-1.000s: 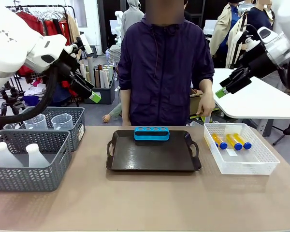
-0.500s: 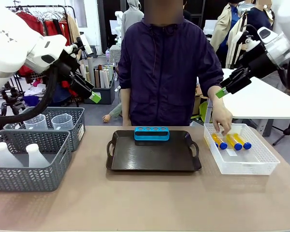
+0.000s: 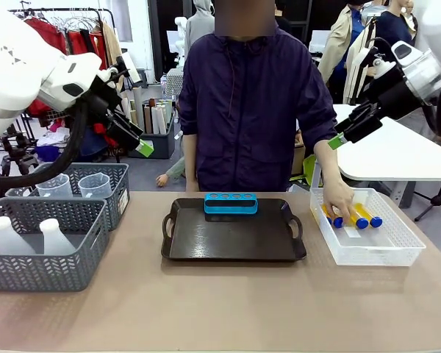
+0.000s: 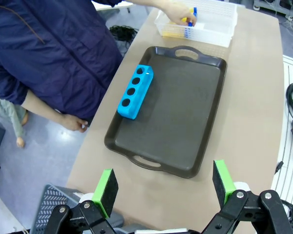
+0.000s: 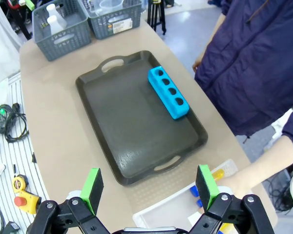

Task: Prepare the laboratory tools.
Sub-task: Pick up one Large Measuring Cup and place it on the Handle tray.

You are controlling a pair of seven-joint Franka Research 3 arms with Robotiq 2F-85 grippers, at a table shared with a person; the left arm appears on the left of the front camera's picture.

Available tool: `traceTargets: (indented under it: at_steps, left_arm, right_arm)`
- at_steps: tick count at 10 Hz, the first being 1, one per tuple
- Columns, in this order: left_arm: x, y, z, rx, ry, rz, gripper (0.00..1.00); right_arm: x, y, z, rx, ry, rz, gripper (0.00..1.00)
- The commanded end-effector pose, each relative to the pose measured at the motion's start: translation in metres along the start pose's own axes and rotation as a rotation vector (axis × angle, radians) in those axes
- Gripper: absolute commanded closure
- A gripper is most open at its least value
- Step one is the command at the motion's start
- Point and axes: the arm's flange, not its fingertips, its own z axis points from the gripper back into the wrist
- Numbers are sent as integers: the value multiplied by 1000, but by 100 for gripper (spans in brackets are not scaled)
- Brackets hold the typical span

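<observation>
Yellow tubes with blue caps (image 3: pixel 356 215) lie in the white mesh basket (image 3: pixel 397 246) on the right, and a person's hand (image 3: pixel 340 198) rests on them. Two clear beakers (image 3: pixel 95 185) stand in the far grey basket. Two white flasks (image 3: pixel 55 237) stand in the near grey basket (image 3: pixel 37 268). My left gripper (image 3: pixel 136 138) hangs open and empty high above the left baskets. My right gripper (image 3: pixel 345 134) is open and empty, raised at the right above the person's arm. In the wrist views the left gripper (image 4: pixel 165 187) and right gripper (image 5: pixel 149 187) have green pads wide apart.
A dark tray (image 3: pixel 231 239) lies mid-table with a blue four-hole rack (image 3: pixel 231 202) at its far edge. The person stands close behind the table's far side. Bare tabletop runs along the near edge. A white table stands behind on the right.
The person's hand has come down from beside the body into the white mesh basket and onto the tubes. Both arms have stayed still.
</observation>
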Motion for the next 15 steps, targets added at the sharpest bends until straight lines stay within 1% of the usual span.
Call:
traceTargets:
  at_steps: [1,3,5,6,7,8,10,12,13,14,15]
  left_arm:
    - [0,4,12,-4,58,43,0]
    - [6,1,17,27,60,73,0]
    - [-1,14,24,49,92,89,0]
    - [-2,13,29,63,114,123,0]
    - [-10,23,32,83,151,153,0]
    - [-23,37,34,109,194,184,0]
    - [-55,70,43,121,297,273,0]
    - [-87,95,33,122,430,395,0]
    - [-97,104,29,171,505,449,0]
    - [-103,106,26,206,537,486,0]
    - [-108,111,21,213,548,505,0]
  right_arm:
    - [1,0,0,6,-12,1,0]
    - [1,0,0,6,-12,1,0]
    - [1,0,0,6,-12,1,0]
    - [1,0,0,6,-12,1,0]
    - [1,0,0,6,-12,1,0]
    - [1,0,0,6,-12,1,0]
    - [1,0,0,6,-12,1,0]
    - [1,0,0,6,-12,1,0]
    - [1,0,0,6,-12,1,0]
    - [1,0,0,6,-12,1,0]
    - [1,0,0,6,-12,1,0]
